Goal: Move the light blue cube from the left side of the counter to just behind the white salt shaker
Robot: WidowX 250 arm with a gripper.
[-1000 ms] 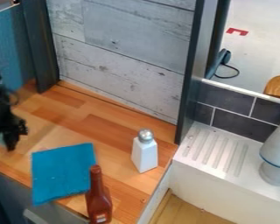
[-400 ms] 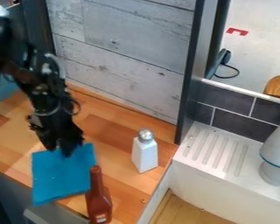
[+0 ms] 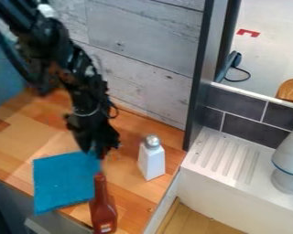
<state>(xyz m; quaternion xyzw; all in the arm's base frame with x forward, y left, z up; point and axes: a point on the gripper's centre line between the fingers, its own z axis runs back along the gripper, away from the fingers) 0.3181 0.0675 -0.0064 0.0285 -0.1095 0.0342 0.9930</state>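
Gripper: black gripper [image 3: 100, 153], pointing down above the counter [image 3: 130, 192], close to the bottle's top and the cloth's upper right corner.
Grip state: cannot tell whether spread or pressed together; no held object discernible; contact with cloth or bottle uncertain.
Brown bottle [image 3: 104, 211]: directly below the gripper in the view, near the counter's front edge; long axis upright, narrow neck uppermost.
Blue cloth [image 3: 60, 185]: spread flat, below and to the view's left of the gripper.
White shaker [image 3: 151, 162]: upright, metal-topped, to the gripper's right in the view.
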